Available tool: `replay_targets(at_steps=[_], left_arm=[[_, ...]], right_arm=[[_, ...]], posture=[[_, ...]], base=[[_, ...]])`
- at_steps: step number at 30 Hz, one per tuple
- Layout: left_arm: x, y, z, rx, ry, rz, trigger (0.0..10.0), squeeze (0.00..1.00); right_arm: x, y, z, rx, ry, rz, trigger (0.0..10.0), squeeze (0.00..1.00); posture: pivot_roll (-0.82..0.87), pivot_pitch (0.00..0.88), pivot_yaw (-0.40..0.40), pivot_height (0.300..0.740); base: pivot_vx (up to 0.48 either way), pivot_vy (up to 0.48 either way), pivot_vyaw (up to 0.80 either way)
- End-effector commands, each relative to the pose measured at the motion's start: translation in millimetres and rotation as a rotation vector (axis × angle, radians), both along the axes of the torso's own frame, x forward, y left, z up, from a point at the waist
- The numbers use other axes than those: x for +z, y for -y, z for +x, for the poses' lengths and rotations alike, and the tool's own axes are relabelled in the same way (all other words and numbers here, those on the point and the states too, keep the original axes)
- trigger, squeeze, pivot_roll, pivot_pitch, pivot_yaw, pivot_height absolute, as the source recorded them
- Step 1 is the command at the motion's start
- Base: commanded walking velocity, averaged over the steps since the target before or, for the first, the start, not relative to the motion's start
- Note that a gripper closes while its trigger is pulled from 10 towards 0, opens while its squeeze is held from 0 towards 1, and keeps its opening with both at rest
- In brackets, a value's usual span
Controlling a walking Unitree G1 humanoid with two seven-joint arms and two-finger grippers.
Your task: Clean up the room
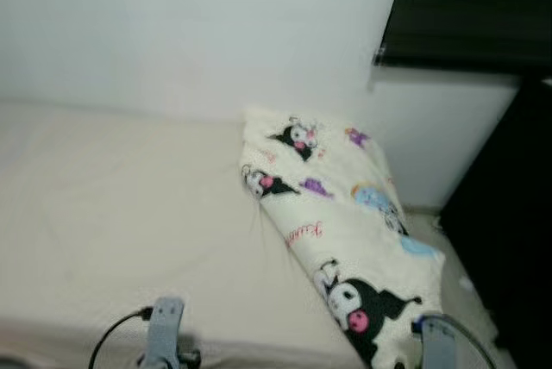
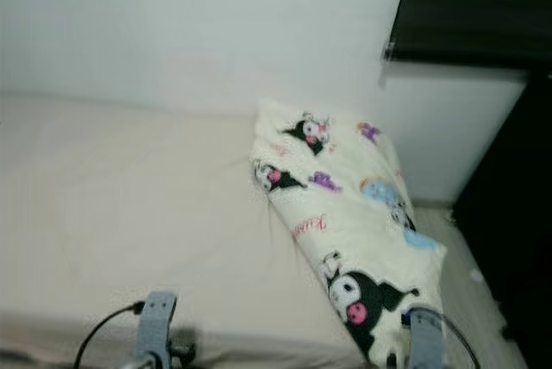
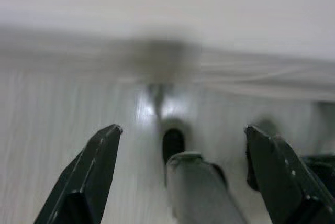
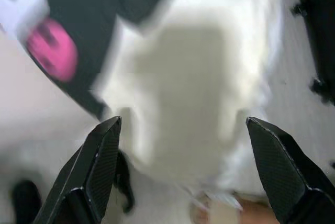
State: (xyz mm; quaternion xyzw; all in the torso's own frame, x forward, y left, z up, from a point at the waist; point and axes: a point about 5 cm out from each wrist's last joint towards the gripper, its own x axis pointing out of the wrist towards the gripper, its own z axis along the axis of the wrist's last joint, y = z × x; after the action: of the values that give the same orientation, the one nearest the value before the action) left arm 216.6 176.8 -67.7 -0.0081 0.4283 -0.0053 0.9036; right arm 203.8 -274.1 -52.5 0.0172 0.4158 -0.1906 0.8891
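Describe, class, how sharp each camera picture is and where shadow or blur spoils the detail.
Left eye view: softly blurred but readable, the cartoon blanket on the bed evenly lit, dark furniture at right. Left wrist view: heavily smeared, a grey shadow above the open left gripper. Right wrist view: motion blur over the blanket's pink and black print, the right gripper open.

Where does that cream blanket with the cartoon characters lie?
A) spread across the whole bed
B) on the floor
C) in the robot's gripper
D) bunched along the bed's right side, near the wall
D: the cream cartoon-print fleece blanket lies bunched along the right side of the beige bed.
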Motion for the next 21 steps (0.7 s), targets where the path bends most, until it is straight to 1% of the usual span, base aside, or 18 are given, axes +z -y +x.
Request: replay_targets(at_steps=[1,2,3,4,6,7,9,10,11,13,14,15,16,17,18,19,21], left_arm=[[-2,-0.3,-2.9,-0.009,-0.018,0.009,10.0,0.00],[-2,-0.9,-3.5,-0.009,-0.020,0.011,10.0,0.00],[-3,-2.0,-4.4,-0.008,-0.024,0.016,10.0,0.00],[-3,-2.0,-4.4,-0.008,-0.024,0.016,10.0,0.00],[-3,-3.4,-5.4,-0.002,-0.027,0.021,10.0,0.00],[-3,-4.7,-5.7,0.003,-0.028,0.026,10.0,0.00],[-3,-6.0,-5.9,0.008,-0.027,0.032,10.0,0.00],[-3,-6.0,-5.9,0.008,-0.027,0.032,10.0,0.00],[-2,-7.1,-4.3,0.021,-0.017,0.028,10.0,0.00],[2,-8.5,1.1,0.048,0.011,0.012,10.0,0.00],[2,-8.5,1.1,0.048,0.011,0.012,10.0,0.00],[3,-8.9,3.3,0.055,0.022,0.007,10.0,0.00],[6,-9.4,7.2,0.063,0.040,-0.003,10.0,0.00],[6,-9.4,7.2,0.063,0.040,-0.003,10.0,0.00],[11,-10.7,14.9,0.065,0.073,-0.008,10.0,0.00],[13,-11.3,18.1,0.063,0.088,-0.008,10.0,0.00],[16,-11.9,21.1,0.058,0.102,-0.007,10.0,0.00]], right_arm=[[7,9.9,4.8,-0.042,0.047,-0.004,10.0,0.00],[14,13.9,12.7,-0.051,0.085,-0.009,10.0,0.00],[26,19.9,25.4,-0.058,0.145,-0.015,10.0,0.00],[26,19.9,25.4,-0.058,0.145,-0.015,10.0,0.00],[40,26.6,39.7,-0.056,0.215,-0.020,10.0,0.00],[53,31.7,50.6,-0.063,0.280,-0.012,10.0,0.00],[65,36.5,60.7,-0.070,0.347,-0.001,10.0,0.00],[65,36.5,60.7,-0.070,0.347,-0.001,10.0,0.00],[75,43.0,65.6,-0.084,0.387,-0.009,10.0,0.00],[87,56.7,68.4,-0.132,0.440,-0.025,10.0,0.00],[87,56.7,68.4,-0.132,0.440,-0.025,10.0,0.00],[91,61.6,68.7,-0.152,0.458,-0.029,10.0,0.00],[96,68.9,67.6,-0.187,0.484,-0.027,10.0,0.00],[96,68.9,67.6,-0.187,0.484,-0.027,10.0,0.00],[103,81.7,63.6,-0.258,0.533,-0.007,10.0,0.00],[105,85.9,61.7,-0.283,0.553,0.003,10.0,0.00],[106,89.0,59.7,-0.303,0.573,0.014,10.0,0.00]], posture=[[0.06,0.000,-0.027,0.675],[0.06,0.000,-0.027,0.670],[0.06,0.000,-0.025,0.660],[0.06,0.000,-0.025,0.660],[0.06,0.000,-0.025,0.650],[0.06,0.000,-0.025,0.645],[0.06,0.000,-0.025,0.635],[0.06,0.000,-0.025,0.635],[0.05,0.000,-0.024,0.630],[0.05,0.000,-0.024,0.620],[0.05,0.000,-0.024,0.620],[0.05,0.000,-0.024,0.615],[0.06,0.000,-0.025,0.610],[0.06,0.000,-0.025,0.610],[0.05,0.000,-0.021,0.600],[0.05,0.000,-0.019,0.595],[0.05,0.000,-0.017,0.585]], base=[[0.000,0.000,0.00],[0.000,0.000,0.00],[0.000,0.000,0.00],[0.000,0.000,0.00],[0.000,0.000,0.00],[0.000,0.000,0.00],[0.000,0.000,0.00],[0.000,0.000,0.00],[0.000,0.000,0.00],[0.000,0.000,0.00],[0.000,0.000,0.00],[0.000,0.000,0.00],[0.000,0.000,0.00],[0.000,0.000,0.00],[0.000,0.000,0.00],[0.000,0.000,0.00],[0.000,0.000,0.00]])
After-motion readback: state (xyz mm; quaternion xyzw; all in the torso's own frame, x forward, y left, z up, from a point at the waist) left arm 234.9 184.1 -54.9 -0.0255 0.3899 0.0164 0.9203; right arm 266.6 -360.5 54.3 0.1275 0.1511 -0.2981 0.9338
